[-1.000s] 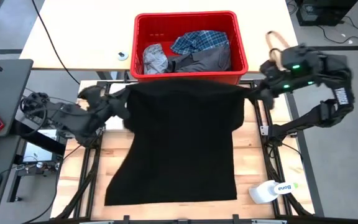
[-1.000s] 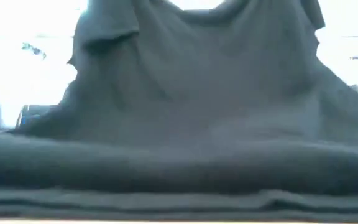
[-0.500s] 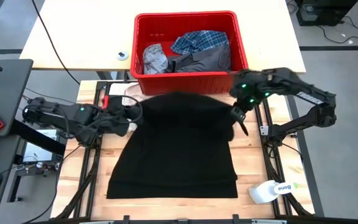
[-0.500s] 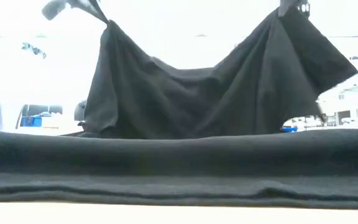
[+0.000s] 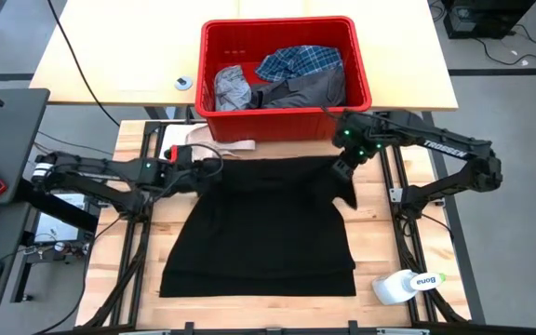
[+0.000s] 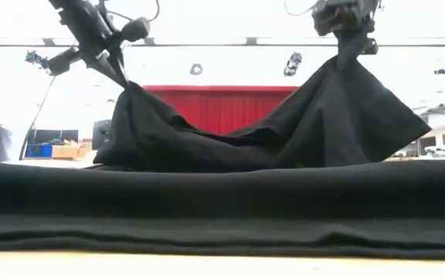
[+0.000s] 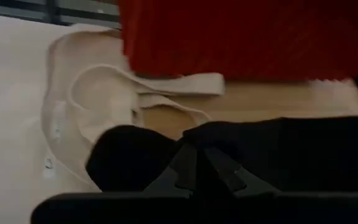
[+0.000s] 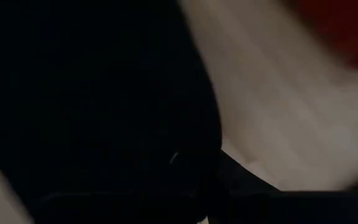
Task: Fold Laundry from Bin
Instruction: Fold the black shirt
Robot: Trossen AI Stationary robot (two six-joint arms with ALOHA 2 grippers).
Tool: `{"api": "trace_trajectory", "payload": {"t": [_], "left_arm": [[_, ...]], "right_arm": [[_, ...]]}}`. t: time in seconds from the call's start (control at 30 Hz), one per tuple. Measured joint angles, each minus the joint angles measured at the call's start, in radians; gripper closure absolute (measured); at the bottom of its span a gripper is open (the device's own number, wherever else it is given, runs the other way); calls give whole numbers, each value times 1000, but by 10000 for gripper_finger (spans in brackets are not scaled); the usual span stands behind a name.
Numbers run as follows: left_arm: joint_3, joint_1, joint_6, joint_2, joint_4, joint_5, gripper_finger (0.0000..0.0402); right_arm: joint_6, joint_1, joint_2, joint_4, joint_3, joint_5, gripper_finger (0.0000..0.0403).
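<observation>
From above, we find the black garment (image 5: 263, 228) spread on the wooden table (image 5: 380, 237), its far edge lifted at two corners. The left gripper (image 5: 214, 166) pinches the far left corner, and the right gripper (image 5: 341, 169) pinches the far right corner, both just in front of the bin (image 5: 361, 79). The bin stands at the table's far edge and holds the plaid shirt (image 5: 298, 62), a light grey garment (image 5: 232, 88) and a dark grey garment (image 5: 307, 90). A cream cloth (image 5: 214, 145) lies between the bin and the black garment, near the left gripper. A white bottle (image 5: 406, 285) lies at the table's near right corner.

At table level, we see the black garment (image 6: 230, 201) folded across the foreground. Behind it the cloth rises to two peaks, one under each gripper (image 6: 114, 66) (image 6: 350, 42), and sags between them. The red bin (image 6: 222, 108) shows in that sag.

At the left wrist, the fingers (image 7: 194, 168) are pressed together on black cloth (image 7: 278, 149). The cream cloth (image 7: 86, 106) with its strap loops lies just beyond, beside the bin (image 7: 241, 37).

At the right wrist, black cloth (image 8: 92, 93) fills most of the picture over bare table (image 8: 278, 118); we cannot make out the fingers there.
</observation>
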Motion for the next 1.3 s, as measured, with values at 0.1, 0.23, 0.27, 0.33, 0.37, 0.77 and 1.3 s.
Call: {"api": "trace_trajectory", "payload": {"t": [0.1,0.23,0.27,0.33,0.37,0.77,1.3], "left_arm": [[-6,58,4,0,39,-31,386],[-6,123,8,0,120,-120,386],[-6,138,27,0,143,-129,386],[-6,169,106,0,185,-125,385],[-6,182,137,0,199,-113,381],[45,232,438,-3,294,-24,148],[121,-384,514,98,217,805,105]], "right_arm": [[-23,-43,0,20,-4,88,390],[-49,-89,0,54,-4,181,389],[-63,-97,0,59,-4,189,389],[-107,-109,0,73,-4,190,383],[-131,-110,0,78,-4,191,377],[-238,-140,-4,79,15,138,215],[-104,380,-18,273,-31,-75,190]]}}
